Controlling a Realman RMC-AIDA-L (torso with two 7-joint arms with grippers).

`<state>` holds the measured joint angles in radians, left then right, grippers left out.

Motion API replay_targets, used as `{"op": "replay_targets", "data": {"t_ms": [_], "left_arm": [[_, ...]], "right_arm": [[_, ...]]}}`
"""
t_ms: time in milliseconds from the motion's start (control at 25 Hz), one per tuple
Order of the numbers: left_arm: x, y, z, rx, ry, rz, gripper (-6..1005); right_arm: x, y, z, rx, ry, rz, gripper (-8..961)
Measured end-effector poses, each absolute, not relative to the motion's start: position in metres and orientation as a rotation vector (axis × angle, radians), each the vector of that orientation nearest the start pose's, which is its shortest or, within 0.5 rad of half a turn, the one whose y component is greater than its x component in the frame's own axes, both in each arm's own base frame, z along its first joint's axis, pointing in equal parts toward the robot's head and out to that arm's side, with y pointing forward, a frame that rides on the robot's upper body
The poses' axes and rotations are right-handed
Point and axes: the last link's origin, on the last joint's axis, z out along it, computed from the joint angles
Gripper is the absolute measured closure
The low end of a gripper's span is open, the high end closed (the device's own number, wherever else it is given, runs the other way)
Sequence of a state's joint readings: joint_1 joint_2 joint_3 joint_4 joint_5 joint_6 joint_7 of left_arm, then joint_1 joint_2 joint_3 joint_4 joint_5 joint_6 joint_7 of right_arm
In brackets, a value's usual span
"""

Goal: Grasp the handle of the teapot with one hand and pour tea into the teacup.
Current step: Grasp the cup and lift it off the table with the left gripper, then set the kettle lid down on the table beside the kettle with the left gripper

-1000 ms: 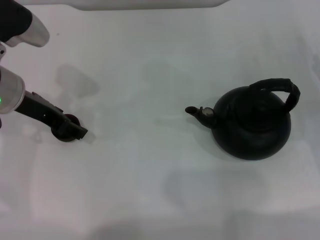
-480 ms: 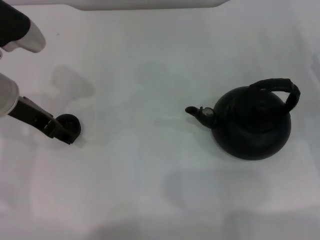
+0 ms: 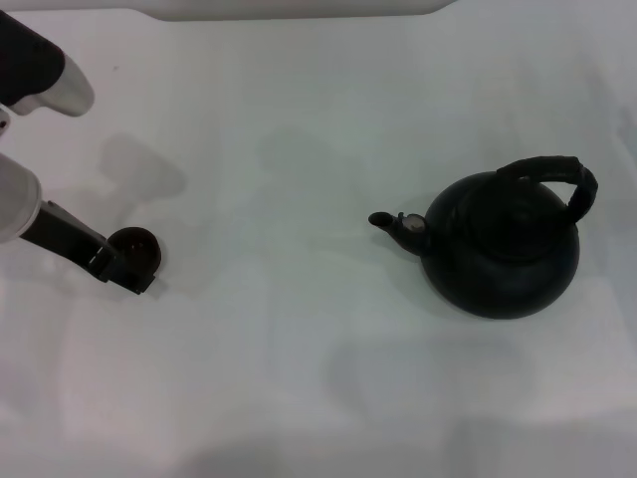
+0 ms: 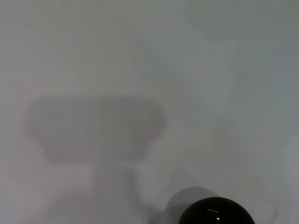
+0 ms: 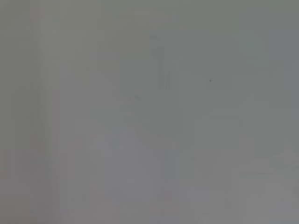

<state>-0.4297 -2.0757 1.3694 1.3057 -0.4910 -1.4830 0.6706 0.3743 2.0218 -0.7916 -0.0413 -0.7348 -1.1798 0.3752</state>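
The teapot (image 3: 503,249) is a large round matte black pot standing at the right of the table in the head view, its short spout (image 3: 390,223) pointing left. Its thick black arched handle (image 3: 557,175) spans the top. The small dark teacup (image 3: 134,246), reddish-brown inside, stands upright at the far left. It also shows at the edge of the left wrist view (image 4: 216,212). My left gripper (image 3: 124,271) lies low on the table right beside the teacup, on its near-left side. My right gripper is out of view, and its wrist view shows only blank surface.
The white table (image 3: 299,329) stretches between the teacup and the teapot. A pale raised edge (image 3: 289,8) runs along the back of the table.
My left gripper has moved down a little, right beside the teacup. The teacup still stands partly hidden, with its inside showing. The teapot has not moved.
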Motion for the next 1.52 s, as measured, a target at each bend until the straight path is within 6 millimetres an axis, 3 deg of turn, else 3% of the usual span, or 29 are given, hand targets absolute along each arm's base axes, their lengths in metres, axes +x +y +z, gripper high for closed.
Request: {"op": "replay_targets", "data": {"t_ms": [1320, 1520], "left_arm": [[-0.256, 0.333, -0.005, -2.490, -1.012, 0.541, 303], [-0.248, 0.341, -0.003, -2.498, -0.941, 0.524, 303]], "right_arm": [[0.387, 0.302, 0.027, -1.599, 0.634, 0.604, 109], [0.388, 0.302, 0.028, -1.601, 0.631, 0.602, 108]]}}
